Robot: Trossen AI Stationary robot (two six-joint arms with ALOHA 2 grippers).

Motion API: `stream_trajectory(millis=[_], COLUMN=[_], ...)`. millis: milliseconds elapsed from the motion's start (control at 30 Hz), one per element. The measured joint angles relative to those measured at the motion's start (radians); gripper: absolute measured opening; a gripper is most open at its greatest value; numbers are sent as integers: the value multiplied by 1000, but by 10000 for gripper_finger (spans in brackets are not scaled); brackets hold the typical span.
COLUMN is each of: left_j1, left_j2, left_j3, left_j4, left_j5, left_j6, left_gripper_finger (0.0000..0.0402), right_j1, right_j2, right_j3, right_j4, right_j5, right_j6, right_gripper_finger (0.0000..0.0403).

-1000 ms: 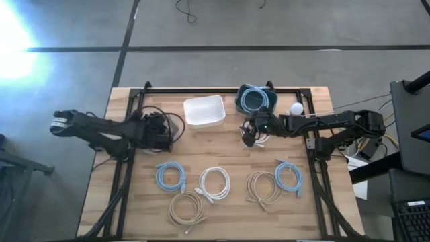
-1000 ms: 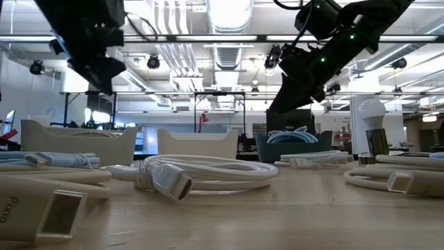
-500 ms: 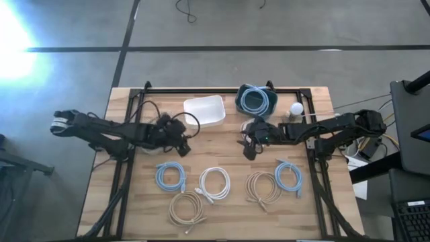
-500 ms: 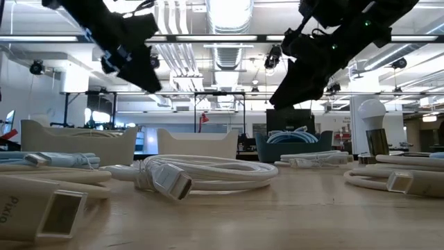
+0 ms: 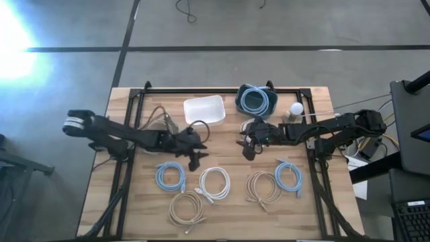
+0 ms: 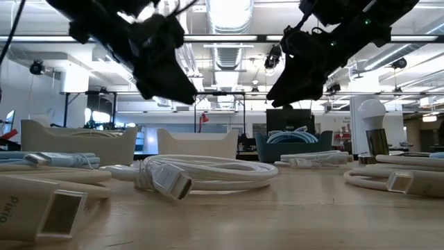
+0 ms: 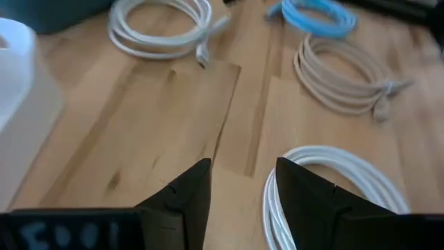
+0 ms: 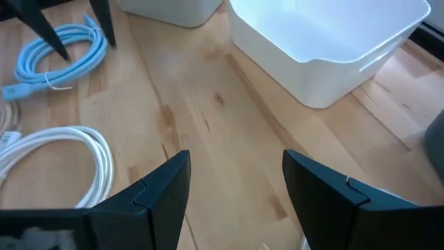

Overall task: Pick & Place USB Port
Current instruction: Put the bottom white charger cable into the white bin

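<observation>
Hanging over: table (image 5: 316, 208), both arms mid-board, holding nothing
Bins: three (white bin (image 5: 204, 111) empty; dark bin (image 5: 255, 101) with a blue coil inside; grey bin with a beige coil inside)
Coiled cables on the board: six (two blue, two beige, two white)
Key relation: one white cable (image 5: 214, 183) lies just beside and ahead of left gripper (image 5: 195, 158), on its near-edge side; coil flat, no clear long axis
Nearer arm: left, by my judgement
Left gripper: fingers spread, empty
Right gripper (image 5: 248, 144): fingers spread wide, empty, farther from that white coil
Bulb (image 5: 296, 108): one
</observation>
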Motion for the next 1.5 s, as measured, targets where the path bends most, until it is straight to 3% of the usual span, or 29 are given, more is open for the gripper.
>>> stream_trajectory(millis=[233, 600, 833, 1167, 1500], left_j1=[-10, -23, -32, -49, -58], left_j2=[170, 333, 362, 308, 405], left_j3=[76, 114, 118, 131, 130], left_j4=[0, 1, 34, 49, 47], left_j5=[62, 152, 207, 217, 212], left_j6=[76, 91, 69, 31, 45], left_gripper_finger=[165, 165, 165, 165, 165], right_j1=[0, 0, 0, 0, 0], right_j2=[0, 0, 0, 0, 0], right_j3=[0, -1, -4, -5, -7], right_j4=[-2, -6, -6, -6, -6], right_j5=[0, 3, 3, 8, 8], right_j6=[-4, -4, -4, -5, -5], right_gripper_finger=[224, 224, 224, 224, 224])
